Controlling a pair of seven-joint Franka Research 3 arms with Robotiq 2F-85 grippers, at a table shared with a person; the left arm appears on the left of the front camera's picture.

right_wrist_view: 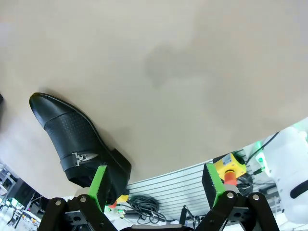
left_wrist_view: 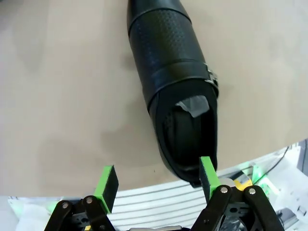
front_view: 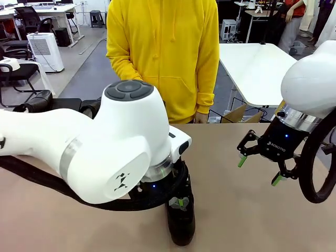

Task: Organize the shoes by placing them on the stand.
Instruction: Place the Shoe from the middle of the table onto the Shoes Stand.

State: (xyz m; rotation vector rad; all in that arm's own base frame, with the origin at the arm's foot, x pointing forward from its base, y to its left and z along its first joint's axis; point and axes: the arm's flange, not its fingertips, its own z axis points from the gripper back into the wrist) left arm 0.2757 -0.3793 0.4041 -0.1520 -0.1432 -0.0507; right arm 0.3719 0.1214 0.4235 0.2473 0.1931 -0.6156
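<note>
While it lies flat on the tan table [left_wrist_view: 57, 96] near the robot's edge, the black shoe [left_wrist_view: 173, 91] sits just past the left gripper [left_wrist_view: 159, 180], whose green-padded fingers [left_wrist_view: 109, 185] stand apart around nothing; one pad shows over the shoe's heel rim, though whether it touches I cannot tell. Its toe points away from that gripper. The leather is glossy on the toe, with a perforated band across the vamp, a strap with a small metal buckle at the side, and pale paper inside the opening. From the front, the shoe [front_view: 181, 223] shows below the left arm's wrist. The right gripper [front_view: 257, 170] hangs above bare table well to the side, its jaws spread wide and empty. A person in a yellow hoodie [front_view: 163, 52] stands at the far edge.
</note>
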